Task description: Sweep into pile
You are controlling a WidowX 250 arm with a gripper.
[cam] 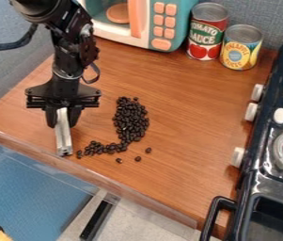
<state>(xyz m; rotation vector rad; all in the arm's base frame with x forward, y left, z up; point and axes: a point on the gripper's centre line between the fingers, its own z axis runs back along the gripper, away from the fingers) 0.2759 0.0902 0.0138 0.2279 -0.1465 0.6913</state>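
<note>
Counter: where the wood surface [193, 117] ends at the front, a clear strip [90, 176] edges it.
Stove: black body [260, 188] bounding the right side, with 3 pale knobs [251, 112] facing the counter and a dark handle [216, 212] at its near corner.
Arm: black [74, 52], hanging over the left part of the counter.
Toy microwave: teal and white [185, 12], at the back, with an orange disc [118, 13] inside.
Cans: 2, right of the microwave; red-labelled can [197, 30] farther back, shorter yellow-labelled can [253, 54] just beside it; contents hidden.
Gripper: pointing down [62, 116], parted only by the width of the silvery bar it grips.
Silvery bar: slanting down [64, 134], left of the beans.
Beans: dark heap [129, 121] mid-counter, with a tail curving toward the bar's lower end.
Stray beans: 3 [137, 159], apart, on the near side.
</note>
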